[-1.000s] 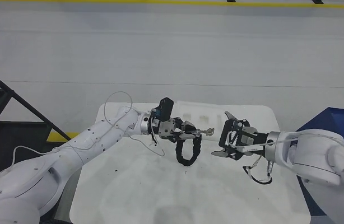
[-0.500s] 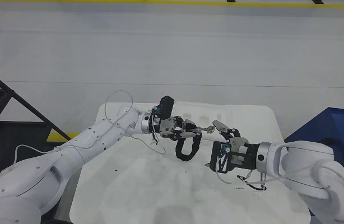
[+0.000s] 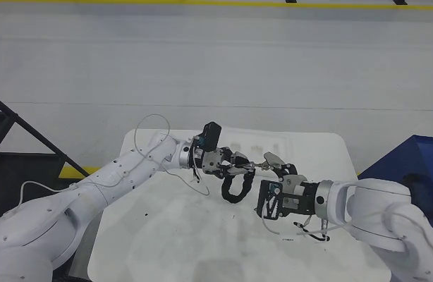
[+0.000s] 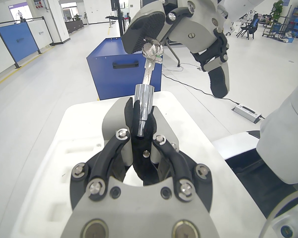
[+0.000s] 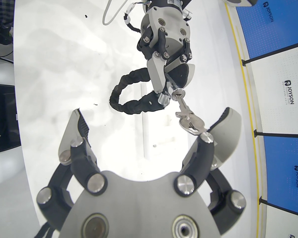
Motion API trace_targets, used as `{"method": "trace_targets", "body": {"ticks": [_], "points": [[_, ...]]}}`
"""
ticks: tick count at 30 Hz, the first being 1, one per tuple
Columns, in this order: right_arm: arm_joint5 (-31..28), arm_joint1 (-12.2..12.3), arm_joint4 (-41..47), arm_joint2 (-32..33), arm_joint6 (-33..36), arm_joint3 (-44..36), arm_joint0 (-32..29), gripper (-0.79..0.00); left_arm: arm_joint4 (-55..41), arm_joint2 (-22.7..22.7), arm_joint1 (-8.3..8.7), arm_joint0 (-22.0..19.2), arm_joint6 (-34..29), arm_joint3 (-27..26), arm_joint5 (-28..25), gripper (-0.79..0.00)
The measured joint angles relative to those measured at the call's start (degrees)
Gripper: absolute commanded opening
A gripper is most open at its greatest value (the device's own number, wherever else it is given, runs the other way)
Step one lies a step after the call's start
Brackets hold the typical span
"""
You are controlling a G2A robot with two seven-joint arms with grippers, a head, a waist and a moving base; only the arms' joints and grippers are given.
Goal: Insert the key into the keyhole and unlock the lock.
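Left side first: my left pincer (image 3: pixel 228 163) is clenched on the black fabric-sleeved cable lock (image 3: pixel 236 189), gripping it around its shiny chrome cylinder (image 4: pixel 144 105). The whole thing is held up off the white table (image 3: pixel 167 240), over the far half and roughly midway between the side edges, with the loop dangling underneath.

The small silver key (image 4: pixel 151 59) already sits in the keyhole at the cylinder's end. Its long axis runs in line with the cylinder and points straight away from the left pincer toward the right one, so the key's head is the bit nearest the right arm.

The right pincer (image 5: pixel 152 117) is spread wide and holds nothing. One ribbed pad (image 4: pixel 141 33) looks to be touching the key's head, or it's just beside it, can't swear which. The other finger (image 4: pixel 219 82) is well apart from it.

My read is that inserting is done and turning isn't. That pincer needs to close flat across the head before any twist about the key's axis.
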Motion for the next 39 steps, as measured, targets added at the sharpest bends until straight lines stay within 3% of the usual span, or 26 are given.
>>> {"method": "trace_targets", "body": {"ticks": [19,26,28,29,30,39], "points": [[0.9,-0.7,0.7,-2.4,0.6,1.5,2.5,0.0,3.8,0.4,-0.27,-0.5,1.5,-0.8,0.0,-0.785],[-3.0,-0.1,0.2,0.7,-1.1,1.1,2.2,0.0,6.0,0.3,0.0,-0.5,2.3,-1.3,0.0,-0.785],[-4.6,0.1,-1.4,1.7,-1.7,0.6,1.7,-0.132,6.4,0.5,0.16,-0.6,2.5,-1.4,0.0,-0.785],[-5.1,0.2,-2.1,2.1,-2.1,0.3,1.4,-0.326,6.5,0.6,0.22,-0.6,2.5,-1.5,0.0,-0.785],[-5.6,0.3,-3.3,2.4,-2.4,-0.1,0.9,-0.409,6.6,0.7,0.31,-0.7,2.5,-1.6,0.0,-0.785],[-5.6,0.7,-10.9,3.4,-4.9,-2.2,-2.7,-0.508,6.7,0.7,0.78,-0.4,1.7,-2.3,0.0,-0.785]]}}
